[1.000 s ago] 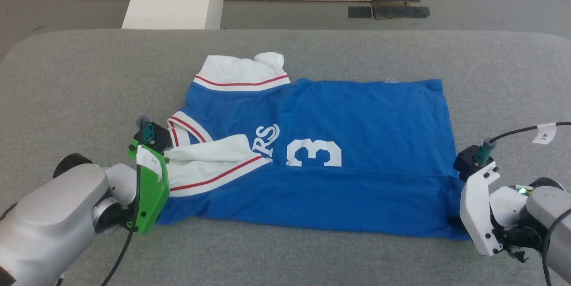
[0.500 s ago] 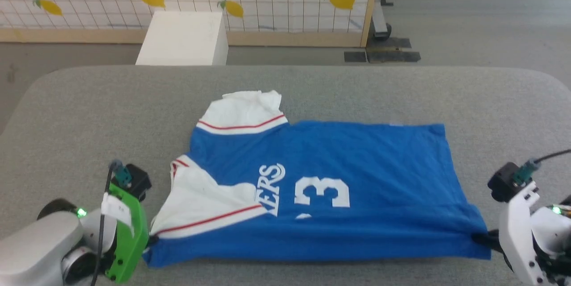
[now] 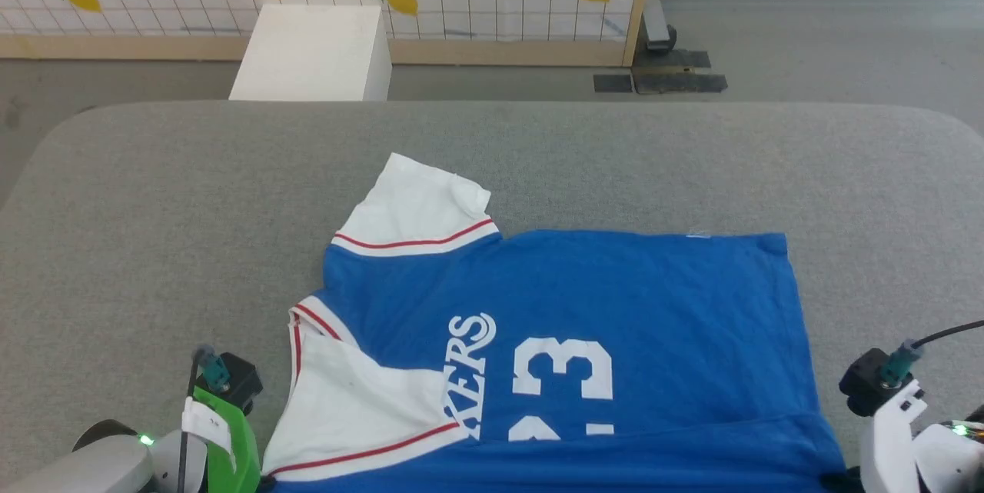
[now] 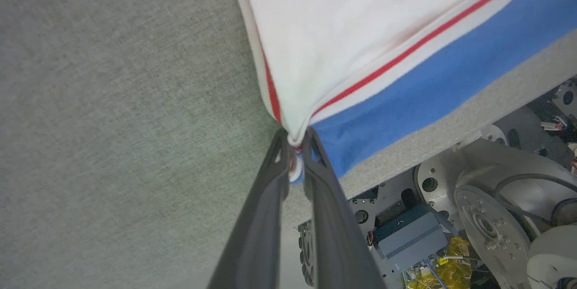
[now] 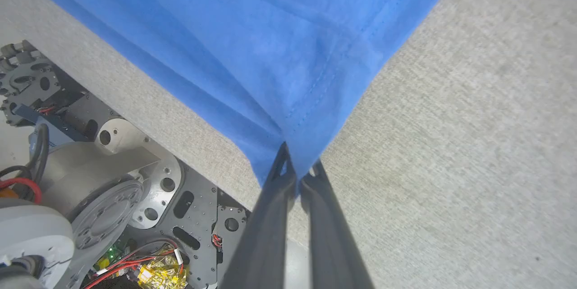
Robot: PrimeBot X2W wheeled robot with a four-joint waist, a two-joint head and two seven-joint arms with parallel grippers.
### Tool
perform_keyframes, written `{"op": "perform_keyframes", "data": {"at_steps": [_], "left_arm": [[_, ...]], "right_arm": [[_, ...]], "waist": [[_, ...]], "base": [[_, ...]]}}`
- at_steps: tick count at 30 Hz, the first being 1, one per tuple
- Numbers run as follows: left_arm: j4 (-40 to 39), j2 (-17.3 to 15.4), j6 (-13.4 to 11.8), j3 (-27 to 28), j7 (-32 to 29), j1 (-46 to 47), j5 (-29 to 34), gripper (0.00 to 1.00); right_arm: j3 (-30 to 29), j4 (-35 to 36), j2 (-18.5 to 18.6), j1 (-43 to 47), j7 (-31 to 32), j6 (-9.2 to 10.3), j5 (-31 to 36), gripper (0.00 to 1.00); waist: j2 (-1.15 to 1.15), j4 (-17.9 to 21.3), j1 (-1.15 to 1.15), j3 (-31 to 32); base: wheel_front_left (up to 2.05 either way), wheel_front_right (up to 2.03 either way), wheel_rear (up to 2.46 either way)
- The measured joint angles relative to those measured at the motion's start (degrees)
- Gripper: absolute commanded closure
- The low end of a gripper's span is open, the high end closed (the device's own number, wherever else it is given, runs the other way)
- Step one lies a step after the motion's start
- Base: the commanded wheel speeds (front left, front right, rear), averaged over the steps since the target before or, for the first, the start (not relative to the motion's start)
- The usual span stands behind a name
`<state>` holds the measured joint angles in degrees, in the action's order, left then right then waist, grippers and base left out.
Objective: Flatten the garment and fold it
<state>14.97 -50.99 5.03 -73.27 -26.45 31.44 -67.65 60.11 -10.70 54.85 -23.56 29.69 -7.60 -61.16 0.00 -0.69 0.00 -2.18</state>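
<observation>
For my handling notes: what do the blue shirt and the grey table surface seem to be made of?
The garment: probably a thin, soft knit fabric, matte; it creases easily and shows a stitched hem. The table surface: looks like grey felt or woven cloth, matte, with a fine flecked texture.

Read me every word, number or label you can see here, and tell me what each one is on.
"KERS": white lettering running up the royal-blue short-sleeved jersey shirt; the word's start is covered.
"23": white number beside the lettering, on the same shirt.
Partial white digits at the fold below: cut off, unreadable.
White paper tag on the green wrist mount: marks too small to read.
</observation>
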Motion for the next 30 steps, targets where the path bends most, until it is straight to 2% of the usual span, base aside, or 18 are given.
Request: {"op": "perform_keyframes", "data": {"at_steps": [4,5,6,7,12,15,19,22,25,30], "left_arm": [[2.81,1.63,-0.03,0.29,1.33,0.02,0.0,1.0],[3.2,1.87,-0.03,0.33,1.33,0.03,0.01,1.0],[3.46,2.02,0.0,0.35,1.38,0.07,0.3,0.44],[3.61,2.12,0.02,0.31,2.08,0.09,1.37,0.0],[2.64,1.4,-0.09,1.25,5.89,0.25,2.64,0.0],[-0.22,-0.64,-1.3,4.34,9.82,1.51,2.81,0.0],[-1.58,-3.46,-3.94,7.27,14.81,6.37,8.05,0.0],[-1.32,-3.37,-6.6,8.99,18.33,9.78,12.14,0.0],[-0.05,-1.18,-8.22,10.57,21.99,13.08,14.61,0.0],[4.04,2.25,-8.65,11.9,25.63,19.02,18.84,0.0]], "right_arm": [[-0.18,-3.1,-3.18,0.32,-0.65,0.01,2.12,1.0],[-0.2,-3.52,-3.67,0.46,-1.01,0.01,2.31,0.54],[-0.33,-3.87,-4.13,0.63,-1.48,0.01,2.44,0.0],[-0.79,-4.21,-4.54,0.83,-2.5,0.0,2.85,0.0],[-4.32,-3.6,-4.45,1.35,-8.55,0.01,4.88,0.0],[-8.61,-2.07,-3.46,1.42,-14.07,0.01,7.38,0.0],[-19.53,-2.15,-4.57,2.31,-23.47,0.01,13.33,0.0],[-28.08,-2.32,-8.18,3.94,-28.37,0.01,19.51,0.0],[-37.49,-0.11,-13.51,7.21,-32.07,0.01,26.04,0.0],[-52.94,7.43,-24.21,12.07,-36.73,0.01,36.57,0.0]], "waist": [[0.0,0.1,0.0,-1.32],[0.0,0.07,0.0,-1.47],[0.0,0.01,0.0,-1.51],[0.0,-0.02,0.0,-1.4],[0.0,-0.13,0.0,0.3],[0.0,-0.12,0.0,1.56],[0.0,0.31,0.0,2.49],[0.0,1.11,0.0,2.37],[0.0,1.86,0.0,1.48],[0.0,3.11,0.0,-1.03]], "base": [[0.0,0.0,0.0],[0.0,0.0,0.0],[0.0,0.0,0.0],[0.0,0.0,0.0],[0.0,0.0,0.0],[0.0,0.0,0.0],[0.0,0.0,0.0],[0.0,0.0,0.0],[0.0,0.0,0.0],[0.0,0.0,0.0]]}}
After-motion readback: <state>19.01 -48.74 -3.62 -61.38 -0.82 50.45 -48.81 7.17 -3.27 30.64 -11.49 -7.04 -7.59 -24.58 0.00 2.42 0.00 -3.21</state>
